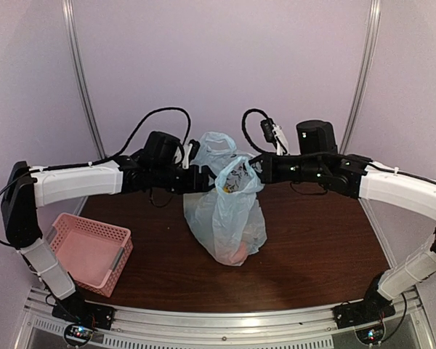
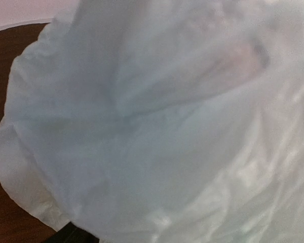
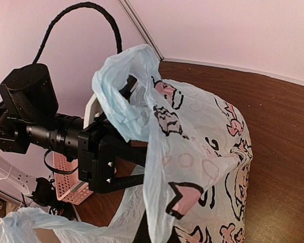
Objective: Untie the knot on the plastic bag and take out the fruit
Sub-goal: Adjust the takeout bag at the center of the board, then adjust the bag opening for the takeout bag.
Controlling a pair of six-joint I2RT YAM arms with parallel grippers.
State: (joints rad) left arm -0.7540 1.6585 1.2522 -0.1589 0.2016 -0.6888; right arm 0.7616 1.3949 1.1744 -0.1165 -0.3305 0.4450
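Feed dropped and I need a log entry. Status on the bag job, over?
Left gripper open at the bag. Right gripper shut on a handle. Handles untied, fruit inside. Nothing in the way.

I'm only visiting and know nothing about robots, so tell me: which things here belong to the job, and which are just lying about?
Part of the job:
- plastic bag
- fruit, showing through the bag
- left gripper, open at the bag's mouth
- right gripper, pinching the bag

Just lying about:
- pink basket, near the left edge of the table
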